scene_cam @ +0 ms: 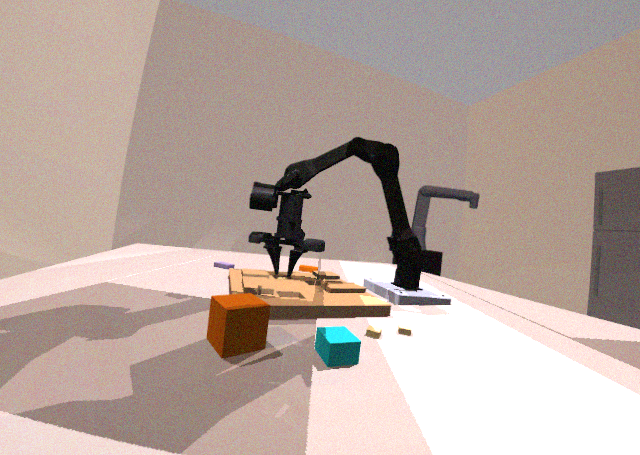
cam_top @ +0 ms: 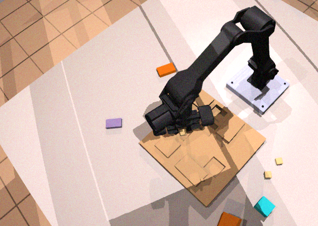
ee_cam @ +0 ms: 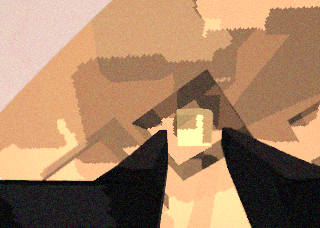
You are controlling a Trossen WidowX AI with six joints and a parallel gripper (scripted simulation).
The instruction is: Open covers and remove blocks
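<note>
So the pale yellow block [cam_top: 182, 131] [ee_cam: 194, 128] is sitting in its well, toward the left side of the wooden board [cam_top: 251, 138] [scene_cam: 336, 310] [ee_cam: 115, 43] as seen from above. The claw [cam_top: 182, 128] [scene_cam: 282, 275] [ee_cam: 194, 136] is right down over it, part open, one finger to each side, nothing gripped as far as I can tell.

What could go wrong? The well is tight and turned at an angle to the fingers, so a fingertip could land on the rim (my bet for the likeliest snag) and stop short. Closing too high or off centre might pinch a corner and tip the block, or drop it on the way up. A wide sideways exit could bump the nearby cover [cam_top: 168, 146] shut again.

Further out, two small yellow blocks lie on the tabletop [cam_top: 89, 90] [scene_cam: 155, 388] [ee_cam: 40, 28] right of the board, with a teal block [cam_top: 264, 206] [scene_cam: 337, 345] and an orange block [cam_top: 229, 219] [scene_cam: 237, 325] nearer. Set this one down carelessly there and it could knock those.
</note>
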